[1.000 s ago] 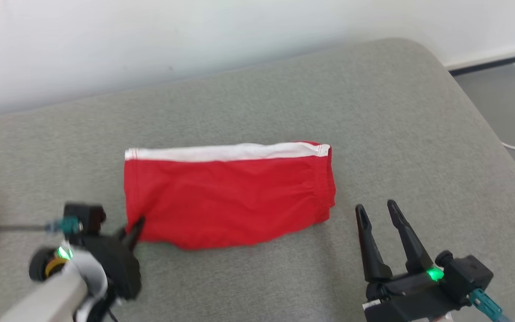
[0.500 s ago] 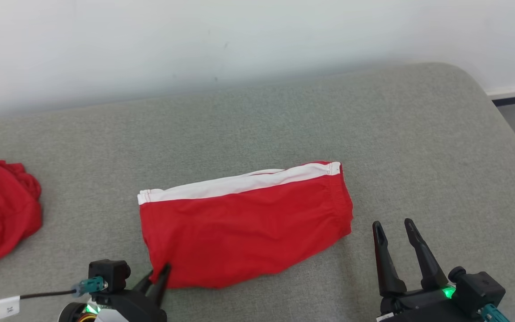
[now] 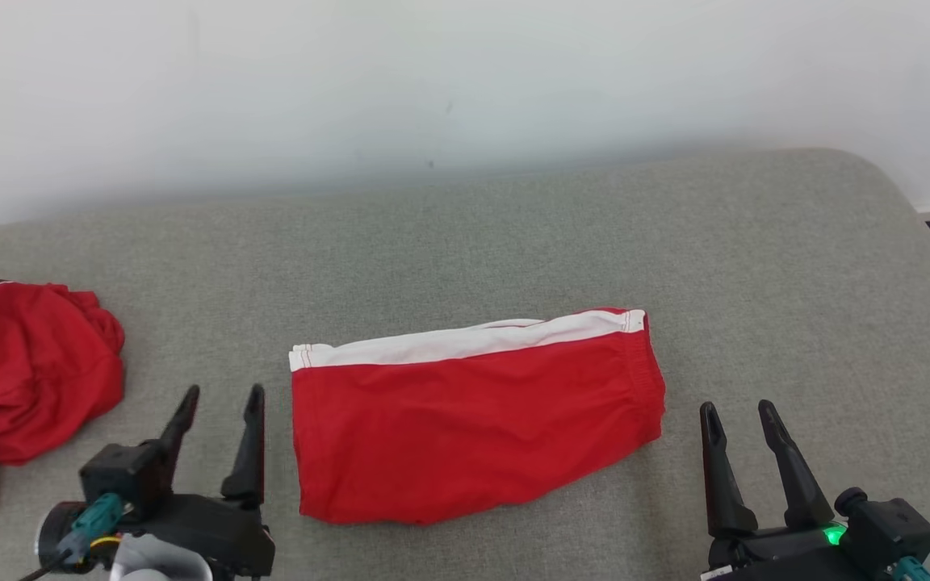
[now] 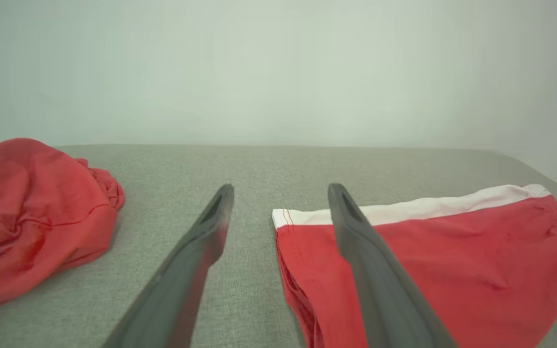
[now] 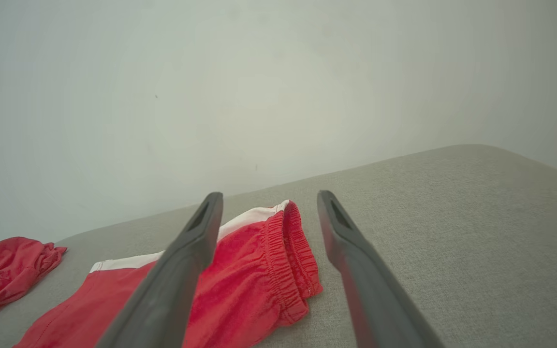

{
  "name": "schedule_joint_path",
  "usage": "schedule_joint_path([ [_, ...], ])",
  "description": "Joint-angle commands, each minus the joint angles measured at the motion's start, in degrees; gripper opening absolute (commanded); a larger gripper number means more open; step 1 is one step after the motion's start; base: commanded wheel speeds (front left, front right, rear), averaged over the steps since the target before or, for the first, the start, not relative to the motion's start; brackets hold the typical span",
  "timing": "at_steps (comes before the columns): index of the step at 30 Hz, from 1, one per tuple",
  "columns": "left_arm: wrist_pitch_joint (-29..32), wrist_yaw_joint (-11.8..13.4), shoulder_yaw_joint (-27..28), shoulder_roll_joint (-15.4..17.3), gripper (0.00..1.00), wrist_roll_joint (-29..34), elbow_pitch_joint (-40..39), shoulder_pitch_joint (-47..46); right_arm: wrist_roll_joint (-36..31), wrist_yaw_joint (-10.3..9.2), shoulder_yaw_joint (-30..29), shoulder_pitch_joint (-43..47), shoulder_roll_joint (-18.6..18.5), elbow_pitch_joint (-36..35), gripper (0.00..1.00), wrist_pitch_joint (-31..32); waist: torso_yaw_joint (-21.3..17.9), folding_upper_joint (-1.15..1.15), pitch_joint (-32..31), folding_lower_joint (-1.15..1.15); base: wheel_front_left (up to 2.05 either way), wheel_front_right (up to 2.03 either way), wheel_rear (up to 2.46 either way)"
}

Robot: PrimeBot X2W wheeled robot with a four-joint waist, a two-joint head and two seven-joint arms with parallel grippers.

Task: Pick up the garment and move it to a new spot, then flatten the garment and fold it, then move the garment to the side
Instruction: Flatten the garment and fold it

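I see the folded red garment (image 3: 473, 420) lying mid-frame on the grey cushion (image 3: 513, 234). Both my left gripper (image 3: 219, 403) and right gripper (image 3: 735, 415) have jaws apart, empty. It looks soft and limp; I'd pinch its stacked edges.

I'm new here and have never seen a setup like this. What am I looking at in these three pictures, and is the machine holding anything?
It is a two-armed robot at a grey cushioned surface. One picture looks down from its head; the other two come from cameras on its wrists, looking along each gripper's dark fingers. The left gripper and right gripper are both open and hold nothing. Between them lie folded red shorts with a white stripe. A crumpled red garment lies off to the left, apart from the shorts.
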Motion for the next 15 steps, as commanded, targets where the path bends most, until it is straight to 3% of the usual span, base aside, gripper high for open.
schedule_joint_path([
  [1, -0.2, 0.0, 2.6, -0.8, 1.00, 2.6, -1.3, 1.7, -0.5, -0.14, -0.2, 0.6, 0.2, -0.2, 1.00, -0.1, 0.7, 0.00, -0.5, 0.00, 0.00, 0.00, 0.00],
  [8, -0.2, -1.2, 15.1, -4.7, 1.00, 14.4, -7.1, 8.0, -0.4, -0.14, -0.7, 0.8, 0.4, -0.2, 1.00, -0.1, 2.0, 0.00, -1.3, 0.00, 0.00, 0.00, 0.00],
  [15, -0.2, -2.3, 22.1, -7.0, 1.00, 22.0, -9.4, 11.9, -0.2, -0.14, -1.0, 0.9, 0.3, 0.1, 1.00, -0.1, 2.7, 0.00, -2.0, 0.00, 0.00, 0.00, 0.00],
])
